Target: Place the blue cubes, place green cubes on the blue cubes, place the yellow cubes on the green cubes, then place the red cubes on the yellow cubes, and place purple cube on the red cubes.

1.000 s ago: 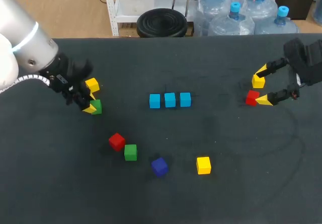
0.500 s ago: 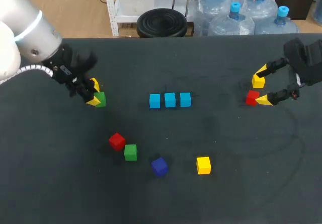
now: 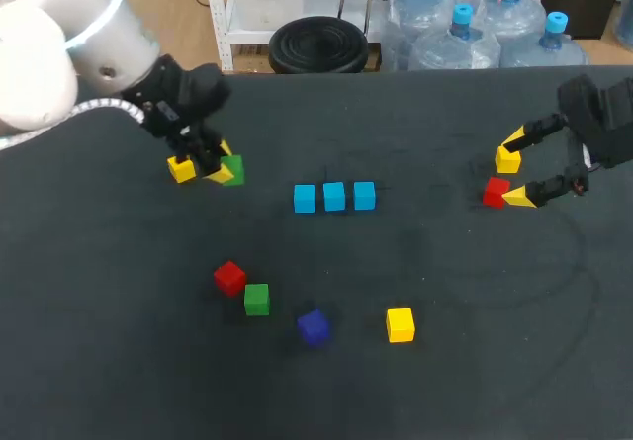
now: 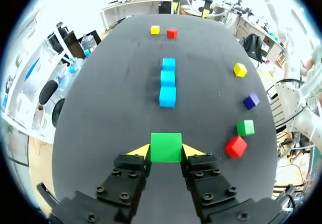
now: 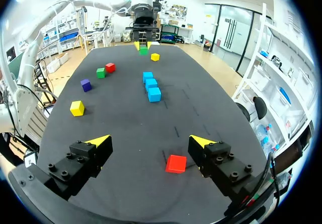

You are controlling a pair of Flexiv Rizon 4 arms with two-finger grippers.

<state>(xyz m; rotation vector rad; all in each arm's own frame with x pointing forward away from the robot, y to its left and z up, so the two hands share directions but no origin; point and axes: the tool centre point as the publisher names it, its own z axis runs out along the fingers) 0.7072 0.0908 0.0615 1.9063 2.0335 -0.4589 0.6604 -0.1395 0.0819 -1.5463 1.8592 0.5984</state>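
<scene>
Head view, upper left: my left gripper (image 3: 221,164) half hides the green cube (image 3: 234,172) it clamps, with a yellow cube (image 3: 181,170) just beside. At right, my right gripper (image 3: 512,172) gapes wide and empty, a red cube (image 3: 496,192) by one fingertip.

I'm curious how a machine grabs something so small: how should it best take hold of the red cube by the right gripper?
Pinch two opposite side faces of the red cube, coming straight down from above. It lies flat on the table with a yellow cube near one side, but its other sides are free. The open right gripper should probably centre over it first, since it lies nearer one finger.
</scene>
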